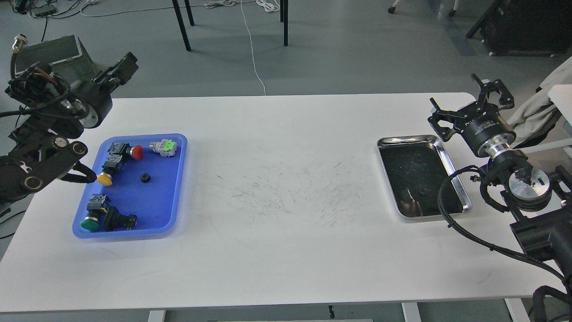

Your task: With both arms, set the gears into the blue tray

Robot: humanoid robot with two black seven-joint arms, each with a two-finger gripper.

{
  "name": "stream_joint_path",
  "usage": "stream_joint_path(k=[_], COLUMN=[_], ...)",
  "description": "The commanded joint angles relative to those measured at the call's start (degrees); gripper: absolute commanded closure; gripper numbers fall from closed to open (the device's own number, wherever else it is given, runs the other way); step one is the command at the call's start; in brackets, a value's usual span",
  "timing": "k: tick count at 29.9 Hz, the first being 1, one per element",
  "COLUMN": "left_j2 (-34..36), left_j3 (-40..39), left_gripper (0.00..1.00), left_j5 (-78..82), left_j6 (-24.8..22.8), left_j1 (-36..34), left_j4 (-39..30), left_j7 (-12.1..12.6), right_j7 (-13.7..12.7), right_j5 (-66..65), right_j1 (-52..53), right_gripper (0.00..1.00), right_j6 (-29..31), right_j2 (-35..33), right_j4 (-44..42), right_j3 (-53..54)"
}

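One gear (144, 178) lies in blue tray (175, 147) | steel tray (447, 156) empty | left tool (119, 69) state cannot be told | right tool (489, 89) spread, empty

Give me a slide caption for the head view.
One gear lies among switches in the blue tray; the steel tray is empty.

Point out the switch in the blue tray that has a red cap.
The red-capped switch at the blue tray's top middle; the others show yellow, green or no coloured cap.
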Motion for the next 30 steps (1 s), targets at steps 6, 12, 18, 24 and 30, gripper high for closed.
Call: stream_joint_path(k=[6,12,18,24,30], left_j2=[-9.1,-12.2,-12.5,-12.7,-12.9], left_j3=[-7.4,-15.2,-16.6,-16.5,-15.9], left_gripper=[0.02,0.02,0.02,0.02,0.02], left_j5=[-33.4,-38.1,-44.2,-48.9,-48.2], left_j6=[-6.2,-17.2,-24.5,-25.4,-25.0], left_j1=[-2.7,1.6,2.4,2.5,2.9], left_j4=[6.3,7.7,8.3,9.4,9.4], left_j7=[-0.9,-2.5,-2.3,-2.4,-3.2], right_j7=[-0.3,-0.4,-0.8,-2.5,-2.5], right_j5=[0.0,-0.3,-5.2,-16.7,-45.2], right_j1=[1.9,1.8,2.9,5.9,5.2], right_gripper=[0.04,0.04,0.04,0.04,0.03], right_j6=[-0.7,-3.4,-8.3,-8.5,-8.4], right_j2=[-1.3,-1.3,-9.1,-18.9,-31.6], right_j4=[0.3,6.9,18.3,27.0,37.7], right_j3=[-1.3,-2.9,-11.7,-17.7,-26.9])
